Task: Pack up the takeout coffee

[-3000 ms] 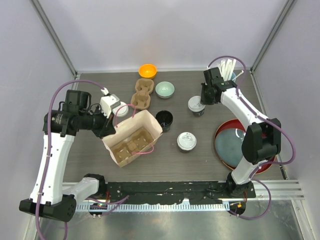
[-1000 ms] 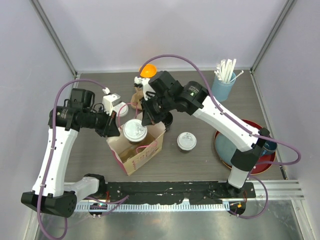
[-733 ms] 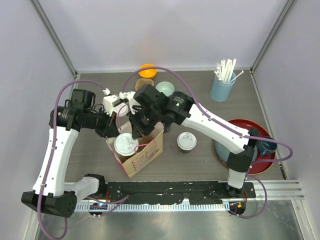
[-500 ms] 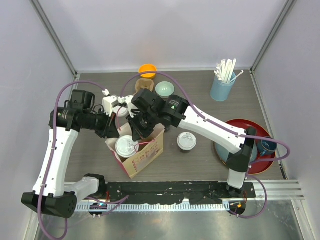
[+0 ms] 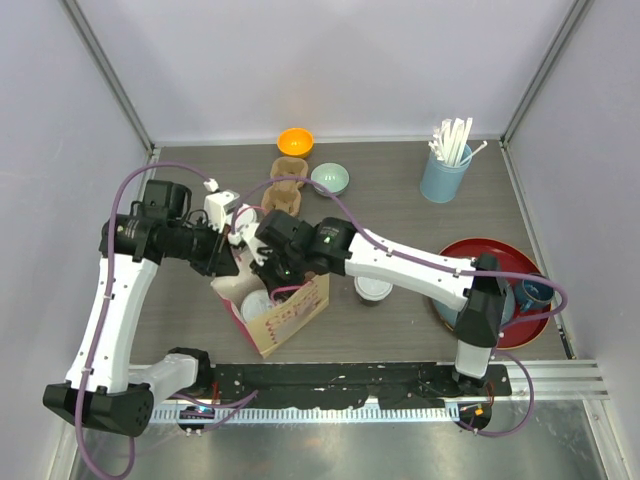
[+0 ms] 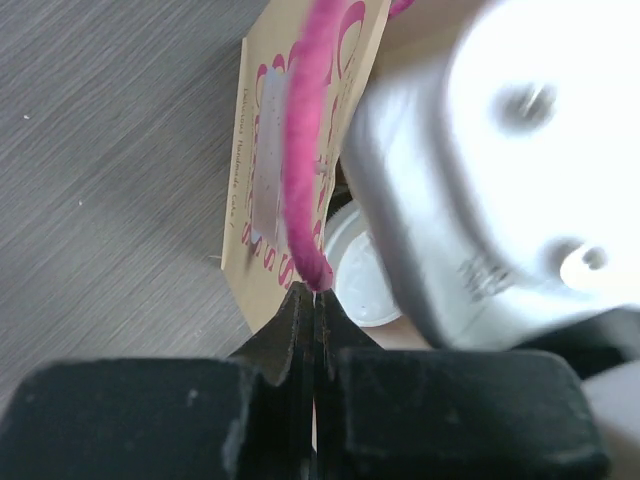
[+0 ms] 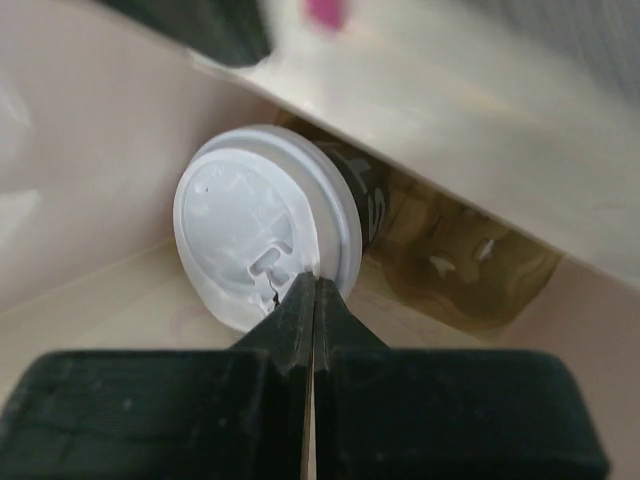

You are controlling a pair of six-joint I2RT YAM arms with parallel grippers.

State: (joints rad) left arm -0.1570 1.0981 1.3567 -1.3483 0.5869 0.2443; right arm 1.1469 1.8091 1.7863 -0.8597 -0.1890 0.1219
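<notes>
A brown paper bag [image 5: 290, 310] with pink handles stands open at the table's front left. My left gripper [image 5: 232, 266] is shut on one pink handle [image 6: 305, 170] at the bag's rim [image 6: 262, 150]. My right gripper [image 5: 268, 288] reaches down inside the bag, shut on the rim of the white lid [image 7: 255, 235] of a black takeout coffee cup [image 7: 366, 198]. That lid [image 5: 256, 304] shows inside the bag from above, and a brown cup carrier [image 7: 470, 265] lies beneath it. A second lidded coffee cup [image 5: 375, 292] stands on the table right of the bag, half under my right arm.
Behind the bag sit a spare cardboard cup carrier [image 5: 286, 190], an orange bowl [image 5: 294, 141] and a pale green bowl [image 5: 331, 178]. A light-blue tumbler of straws [image 5: 445, 172] stands far right. A red tray [image 5: 505, 262] with a dark blue mug [image 5: 531, 293] lies at the right edge.
My right arm has swung left and toward the front, carrying the lidded cup from the table into the bag. The left gripper has kept hold of the handle.
</notes>
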